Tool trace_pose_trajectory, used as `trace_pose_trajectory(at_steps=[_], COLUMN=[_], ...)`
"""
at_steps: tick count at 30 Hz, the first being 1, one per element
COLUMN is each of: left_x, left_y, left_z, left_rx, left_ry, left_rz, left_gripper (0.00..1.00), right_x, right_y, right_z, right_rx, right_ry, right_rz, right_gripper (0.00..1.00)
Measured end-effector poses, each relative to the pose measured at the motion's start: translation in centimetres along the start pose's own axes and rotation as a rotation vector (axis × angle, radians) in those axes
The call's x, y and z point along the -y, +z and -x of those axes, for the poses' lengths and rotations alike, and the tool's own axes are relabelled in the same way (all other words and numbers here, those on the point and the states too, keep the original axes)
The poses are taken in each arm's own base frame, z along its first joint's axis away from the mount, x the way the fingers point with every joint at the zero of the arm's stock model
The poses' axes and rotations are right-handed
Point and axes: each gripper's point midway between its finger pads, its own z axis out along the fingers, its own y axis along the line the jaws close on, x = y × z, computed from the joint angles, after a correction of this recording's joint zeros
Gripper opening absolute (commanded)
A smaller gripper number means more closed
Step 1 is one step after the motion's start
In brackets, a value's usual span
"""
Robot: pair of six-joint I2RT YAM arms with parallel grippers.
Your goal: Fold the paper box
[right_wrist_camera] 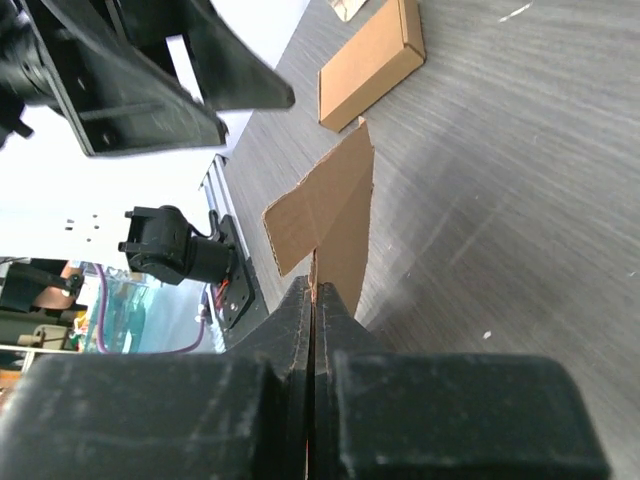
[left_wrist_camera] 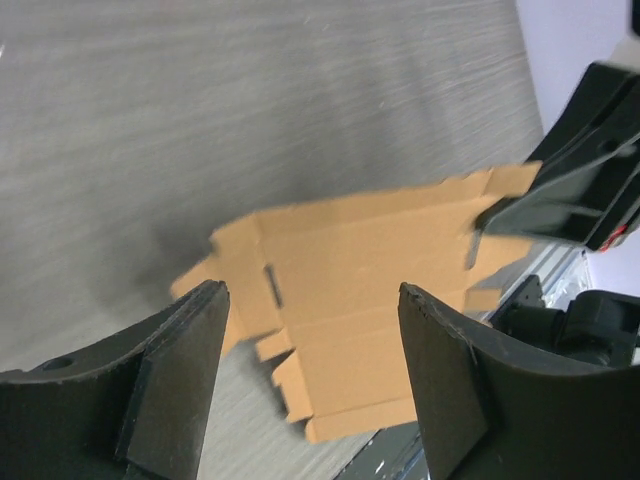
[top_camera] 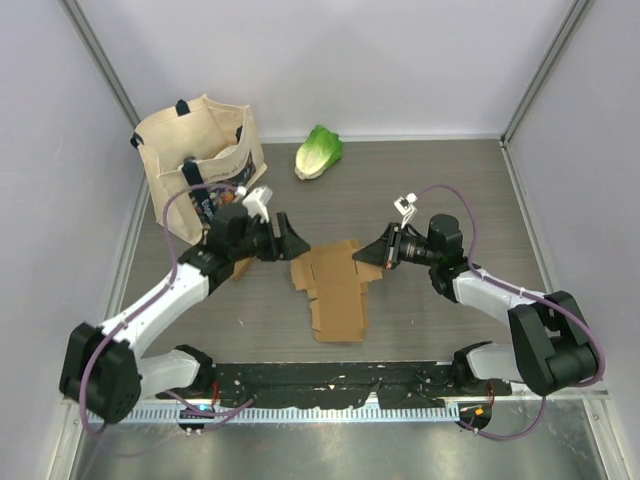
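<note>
Closest to my right wrist camera, the right gripper (right_wrist_camera: 313,295) has its fingers pinched flat together on a thin edge of the paper box (right_wrist_camera: 335,215). The box is a flat cardboard blank held up above the table (top_camera: 450,190) between the arms, and its right side looks lifted. The left gripper (left_wrist_camera: 312,295) hangs spread wide at the opposite side, gripping nothing.

I judge the pinch to be on a narrow flap only. A hard pull could tear it, crease it off the score line, or let the sheet slip out. With the left jaws released, nothing pins the blank, so it could swing or slide.

I cannot see how deep the card sits between the right fingers, and the score lines are faint from above. A smaller folded carton (right_wrist_camera: 372,62) is cut off at the frame's top.
</note>
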Motion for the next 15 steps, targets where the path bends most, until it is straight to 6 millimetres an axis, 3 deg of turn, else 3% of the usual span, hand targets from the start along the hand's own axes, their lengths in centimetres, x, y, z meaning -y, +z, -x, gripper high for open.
trace_pose_trajectory(at_steps=[2,5,7,10,11,12,14,15], left_x=[1.4,3.4,4.5,4.3,4.2,3.9,3.1,2.8], left_y=[1.3,3.0,3.9,5.0,5.1,5.1,4.8,4.8], left_z=[2.2,3.9,3.7,2.9,2.6,2.2,1.4,1.3], left_rx=[-0.007,-0.049,-0.118,-0.221,-0.241,-0.263,-0.298,-0.297], left_ry=[0.044,0.097,0.131,0.182,0.193,0.203,0.198,0.185], left_rz=[-0.035,-0.123,-0.197,-0.221,-0.22,-0.216,-0.19,-0.176], left_gripper=[0.74,0.74,0.72,0.72,0.69,0.6,0.59,0.65], right_x=[0.1,0.4,0.5,0.3,0.2,0.1,-0.3,-0.4], right_y=[0.2,0.5,0.6,0.6,0.6,0.5,0.4,0.4], right_z=[0.5,0.8,0.5,-0.1,-0.2,-0.2,-0.1,0.1], right_rx=[0.018,0.026,0.01,-0.028,-0.037,-0.043,-0.041,-0.037], right_ry=[-0.023,-0.044,-0.046,-0.039,-0.035,-0.035,-0.041,-0.048], right_rz=[0.011,0.031,0.052,0.1,0.115,0.128,0.145,0.151], right_gripper=[0.01,0.0,0.0,0.01,0.0,0.01,0.0,0.0])
